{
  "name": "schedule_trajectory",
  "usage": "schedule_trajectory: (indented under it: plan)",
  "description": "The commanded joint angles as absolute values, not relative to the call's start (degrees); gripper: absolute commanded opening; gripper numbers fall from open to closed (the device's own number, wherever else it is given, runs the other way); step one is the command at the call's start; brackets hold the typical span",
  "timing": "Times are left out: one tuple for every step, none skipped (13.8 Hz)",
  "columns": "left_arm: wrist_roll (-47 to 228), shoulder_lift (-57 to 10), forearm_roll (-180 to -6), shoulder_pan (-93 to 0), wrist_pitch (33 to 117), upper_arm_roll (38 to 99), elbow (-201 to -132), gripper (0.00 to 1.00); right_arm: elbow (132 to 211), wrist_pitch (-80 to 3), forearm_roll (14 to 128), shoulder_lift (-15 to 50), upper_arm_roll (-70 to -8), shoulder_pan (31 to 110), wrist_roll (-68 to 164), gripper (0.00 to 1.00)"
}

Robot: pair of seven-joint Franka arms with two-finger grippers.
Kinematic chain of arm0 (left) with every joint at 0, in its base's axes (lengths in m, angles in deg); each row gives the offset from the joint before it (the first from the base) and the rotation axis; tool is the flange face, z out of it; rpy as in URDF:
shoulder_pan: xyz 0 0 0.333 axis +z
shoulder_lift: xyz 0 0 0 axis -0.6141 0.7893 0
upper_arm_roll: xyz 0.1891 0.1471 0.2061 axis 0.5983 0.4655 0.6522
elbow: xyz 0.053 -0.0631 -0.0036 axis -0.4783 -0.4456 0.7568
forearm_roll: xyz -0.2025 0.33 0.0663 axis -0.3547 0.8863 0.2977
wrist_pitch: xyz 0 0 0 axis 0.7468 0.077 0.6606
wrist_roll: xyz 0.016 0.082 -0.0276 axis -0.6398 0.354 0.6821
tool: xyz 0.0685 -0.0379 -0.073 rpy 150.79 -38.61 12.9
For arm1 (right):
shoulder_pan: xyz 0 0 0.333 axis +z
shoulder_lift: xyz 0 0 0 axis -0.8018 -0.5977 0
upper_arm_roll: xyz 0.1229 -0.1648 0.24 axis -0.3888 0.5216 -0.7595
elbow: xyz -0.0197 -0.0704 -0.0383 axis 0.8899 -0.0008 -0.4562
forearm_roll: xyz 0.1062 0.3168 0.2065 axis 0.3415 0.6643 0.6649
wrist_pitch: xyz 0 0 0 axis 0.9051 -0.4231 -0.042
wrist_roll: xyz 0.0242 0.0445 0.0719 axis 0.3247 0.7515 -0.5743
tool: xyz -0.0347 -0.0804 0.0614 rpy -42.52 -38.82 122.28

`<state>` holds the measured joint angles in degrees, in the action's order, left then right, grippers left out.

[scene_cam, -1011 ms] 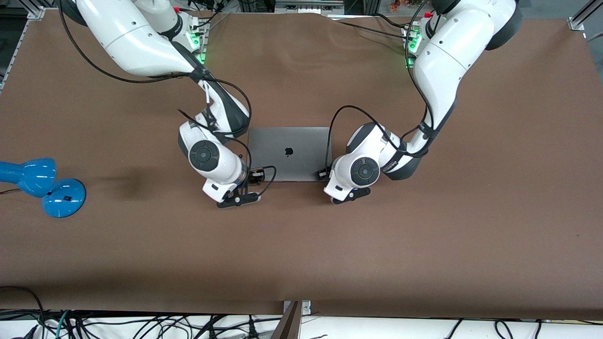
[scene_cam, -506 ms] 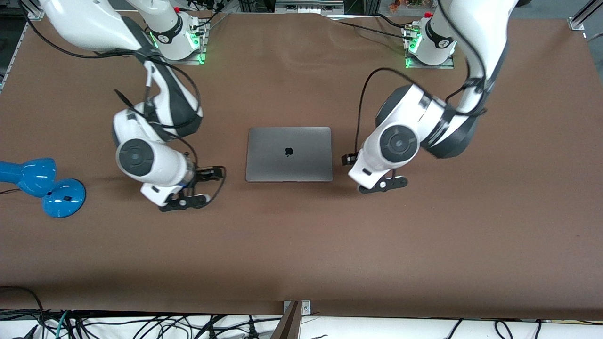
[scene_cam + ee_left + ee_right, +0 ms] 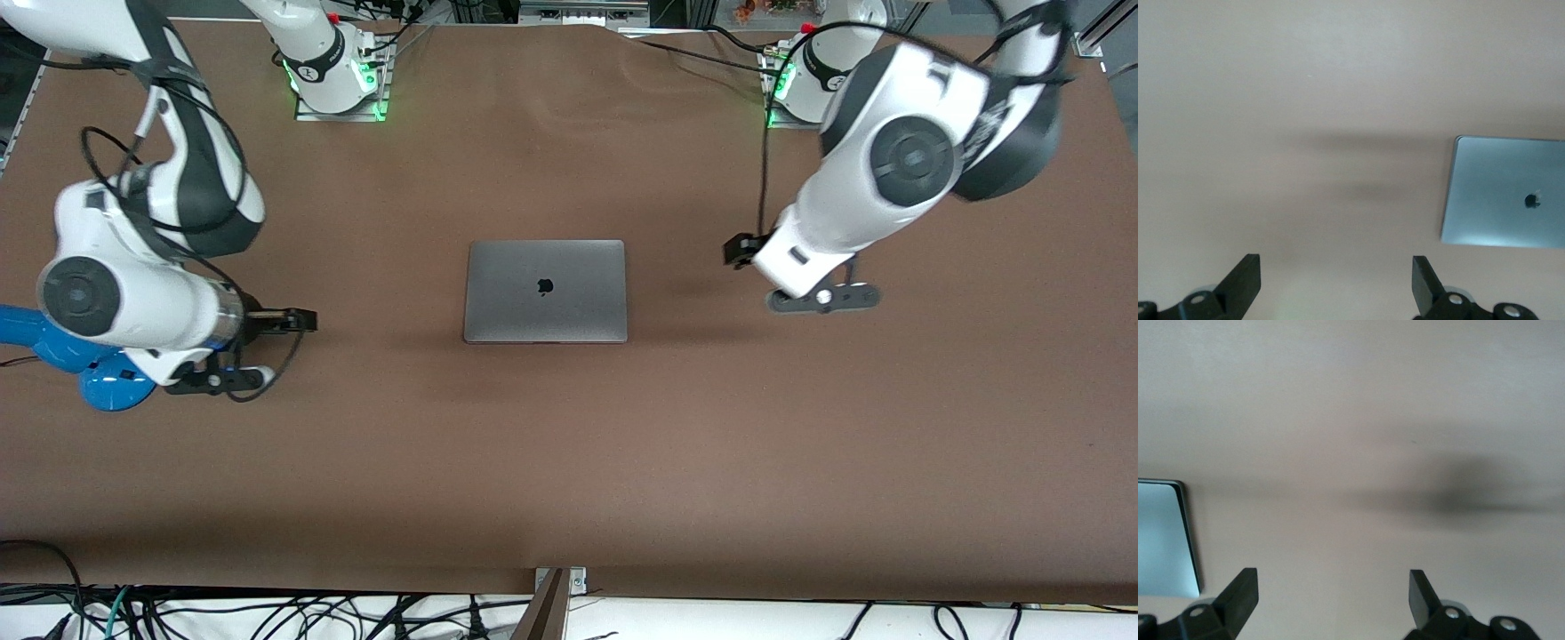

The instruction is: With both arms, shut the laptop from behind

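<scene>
Since the laptop (image 3: pixel 545 291) lies shut on the counter (image 3: pixel 569 462), it looks rigid, slick, scratch-prone; left gripper (image 3: pixel 1337 290) and right gripper (image 3: pixel 1331 605), either side of it, hang with fingers spread wide, empty.

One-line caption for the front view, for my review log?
Closed laptop lies flat on the brown table; left pincer and right pincer hang open, apart from it, a blue lamp beside the right.

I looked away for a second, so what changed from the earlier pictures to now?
Both arms drew away from the closed laptop: the right gripper toward its end of the table, near the blue lamp, the left gripper toward its own end. Both are open and hold nothing. The laptop and lamp stayed put.
</scene>
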<state>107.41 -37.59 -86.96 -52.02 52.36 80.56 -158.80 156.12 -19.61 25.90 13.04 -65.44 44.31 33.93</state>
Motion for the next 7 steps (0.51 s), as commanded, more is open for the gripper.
schedule_trajectory:
  plan:
    - [102.26, -46.72, -88.35, -52.56, 53.33, 84.47, -167.12, 1.0, 152.87, -15.39, 26.07, 16.56, -62.92, 46.34, 34.89, 1.0]
    - [101.73, -49.09, -88.17, -52.56, 53.59, 84.92, -169.4, 1.0, 153.05, -15.39, 26.15, 18.68, -58.19, 50.27, 34.89, 1.0]
    - [101.72, -51.38, -87.91, -52.56, 54.11, 85.09, -171.59, 1.0, 153.4, -15.39, 26.33, 20.53, -53.71, 53.62, 34.8, 1.0]
    - [101.55, -53.23, -87.56, -52.56, 54.38, 85.44, -173.09, 1.0, 154.71, -15.48, 26.42, 23.15, -52.62, 54.17, 34.63, 1.0]
    - [100.68, -54.64, -87.56, -52.47, 54.47, 85.71, -174.24, 1.0, 156.02, -15.83, 26.85, 25.7, -52.17, 54.0, 34.63, 1.0]
    - [99.97, -56.74, -87.47, -52.47, 54.82, 86.06, -176.25, 1.0, 157.34, -15.4, 27.46, 28.17, -51.04, 54.09, 34.63, 1.0]
    - [99.7, -58.76, -87.38, -52.47, 55.87, 86.24, -178.1, 1.0, 159.1, -15.39, 28.17, 31.32, -49.29, 54.35, 34.63, 1.0]
